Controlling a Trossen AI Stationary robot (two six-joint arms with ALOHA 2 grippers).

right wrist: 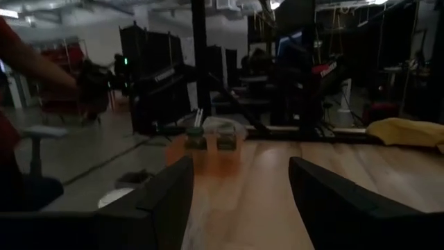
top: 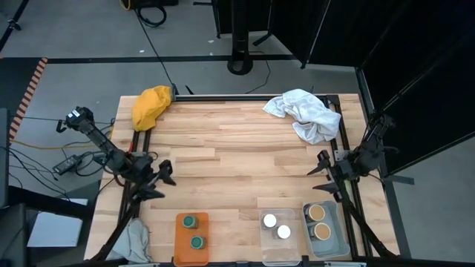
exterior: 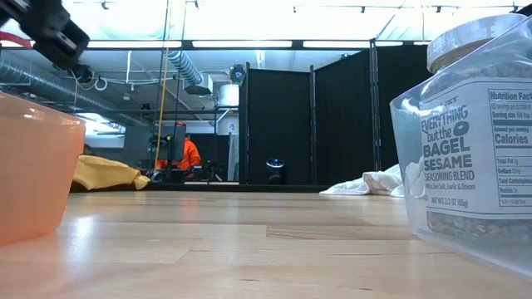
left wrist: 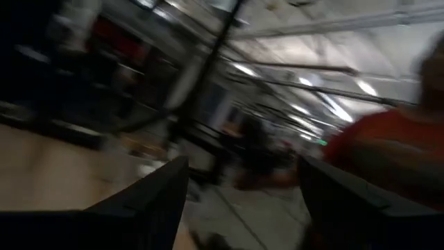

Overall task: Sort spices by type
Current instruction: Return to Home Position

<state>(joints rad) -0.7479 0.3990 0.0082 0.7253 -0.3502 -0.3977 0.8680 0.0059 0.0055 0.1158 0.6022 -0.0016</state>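
1. Shows a grey floor with black cables and a round stand base.
2. Has black curtain panels at the back.
3. Glows under long ceiling lights; carries a silver duct overhead.
4. Holds a person in orange far behind.
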